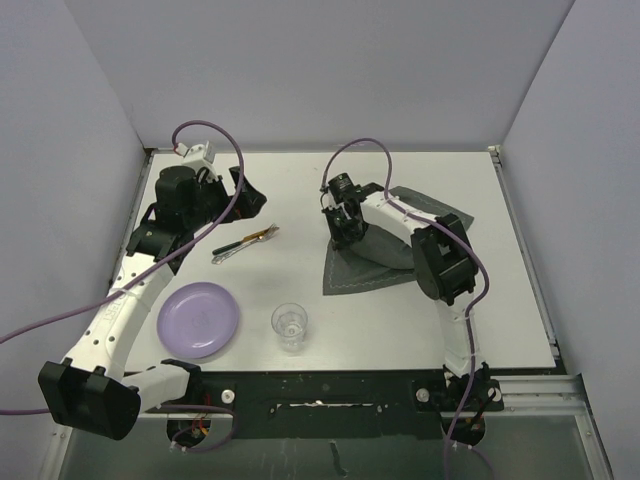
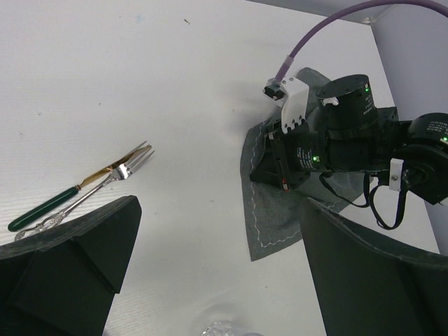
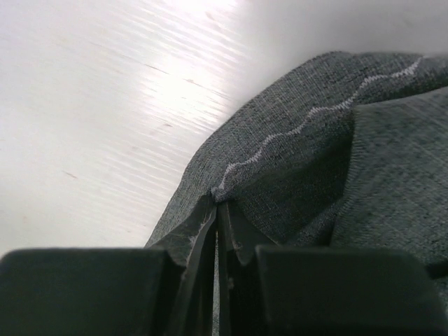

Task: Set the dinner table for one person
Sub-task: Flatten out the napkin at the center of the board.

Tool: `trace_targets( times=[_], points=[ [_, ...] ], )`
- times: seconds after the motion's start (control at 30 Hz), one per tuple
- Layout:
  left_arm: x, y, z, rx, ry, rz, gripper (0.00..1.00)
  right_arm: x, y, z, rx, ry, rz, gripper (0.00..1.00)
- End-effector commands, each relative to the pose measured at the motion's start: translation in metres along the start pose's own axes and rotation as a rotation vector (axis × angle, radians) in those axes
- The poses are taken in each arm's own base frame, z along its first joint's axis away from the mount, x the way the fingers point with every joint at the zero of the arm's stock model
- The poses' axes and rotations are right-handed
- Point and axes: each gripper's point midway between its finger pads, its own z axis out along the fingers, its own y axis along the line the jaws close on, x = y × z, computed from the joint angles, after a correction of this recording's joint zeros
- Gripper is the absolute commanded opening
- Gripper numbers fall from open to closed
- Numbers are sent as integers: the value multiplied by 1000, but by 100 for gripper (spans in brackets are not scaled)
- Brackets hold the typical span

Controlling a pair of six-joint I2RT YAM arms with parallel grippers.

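Note:
The white dinner table (image 1: pixel 300 180) holds a dark grey cloth placemat (image 1: pixel 372 265) right of centre, rumpled and lying askew. My right gripper (image 3: pixel 218 204) is shut on the placemat's (image 3: pixel 315 161) stitched left edge, pinching a raised fold; from above the right gripper (image 1: pixel 345 232) stands over that edge. A purple plate (image 1: pixel 198 319) and a clear glass (image 1: pixel 290 326) sit near the front. A silver fork (image 2: pixel 105 183) and a green-handled knife (image 2: pixel 49 206) lie together at left. My left gripper (image 2: pixel 217 280) hovers open and holds nothing, above the table just beyond the cutlery.
White walls close the table in at the back and on both sides. The right arm (image 2: pixel 336 140) fills the upper right of the left wrist view. The glass shows low between the left gripper's fingers.

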Motion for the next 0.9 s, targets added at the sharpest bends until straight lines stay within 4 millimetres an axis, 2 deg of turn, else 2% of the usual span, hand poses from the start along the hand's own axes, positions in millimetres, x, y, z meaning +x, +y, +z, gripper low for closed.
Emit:
trace_targets(
  times=[0.0, 0.13, 0.23, 0.5, 0.57, 0.6, 0.63, 0.73, 0.8, 0.83, 0.87],
  points=[
    [-25, -7, -19, 4, -90, 29, 98, -41, 58, -45, -131, -123, -114, 0],
    [-27, -7, -21, -2, -93, 25, 98, -57, 104, -81, -255, -186, -161, 0],
    [-31, -6, -25, -12, -104, 26, 98, -64, 130, -105, -320, -220, -190, 0],
    [-40, 0, -35, -51, -132, 18, 98, -70, 165, -158, -438, -294, -234, 0],
    [-40, 1, -34, -55, -130, 13, 98, -68, 168, -159, -457, -287, -231, 0],
    [-39, 2, -33, -58, -125, 9, 98, -66, 167, -153, -458, -271, -226, 5],
    [-38, 3, -31, -61, -118, 7, 98, -63, 163, -146, -455, -247, -222, 14],
    [-34, 6, -27, -74, -92, 2, 98, -55, 143, -127, -415, -193, -189, 45],
    [-32, 9, -24, -88, -79, 2, 98, -57, 131, -127, -425, -213, -162, 61],
    [-32, 11, -22, -94, -75, 0, 98, -59, 127, -130, -435, -228, -151, 76],
    [-32, 12, -21, -97, -70, -1, 98, -62, 122, -137, -436, -250, -143, 82]
  ],
)
